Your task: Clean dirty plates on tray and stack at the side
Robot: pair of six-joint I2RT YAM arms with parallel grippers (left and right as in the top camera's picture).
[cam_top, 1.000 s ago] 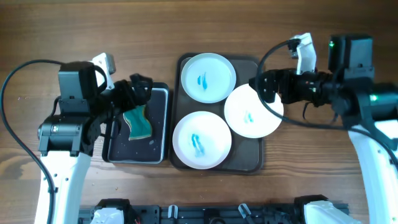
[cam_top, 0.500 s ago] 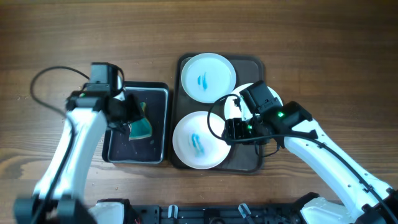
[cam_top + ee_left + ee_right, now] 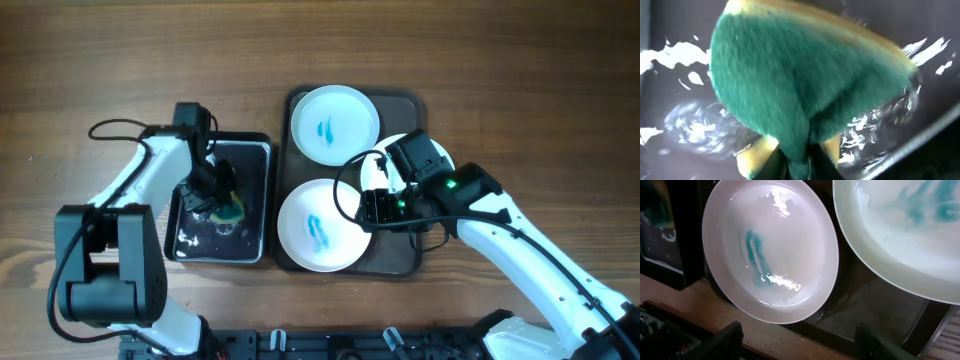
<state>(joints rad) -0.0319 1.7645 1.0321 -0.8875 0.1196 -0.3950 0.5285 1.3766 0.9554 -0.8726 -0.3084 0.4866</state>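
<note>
Three white plates with teal smears lie on the dark brown tray (image 3: 398, 258): one at the back (image 3: 335, 125), one at the front (image 3: 322, 226), and one on the right (image 3: 398, 142), mostly hidden under my right arm. My right gripper (image 3: 375, 205) hovers open between the front and right plates. In the right wrist view the gripper (image 3: 797, 342) is empty, with the front plate (image 3: 770, 250) ahead and the right plate (image 3: 905, 230) beside it. My left gripper (image 3: 215, 190) is shut on a green and yellow sponge (image 3: 800, 75), low in the wet basin.
The smaller black tray (image 3: 252, 165) with a wet silvery basin (image 3: 680, 115) stands left of the brown tray and holds the sponge (image 3: 230, 210). Bare wooden table (image 3: 500, 60) surrounds both trays. A black rail runs along the front edge (image 3: 330, 345).
My left gripper has dropped into the black tray and shut on the sponge. My right arm swung in from the right to hover over the brown tray, then held still.
</note>
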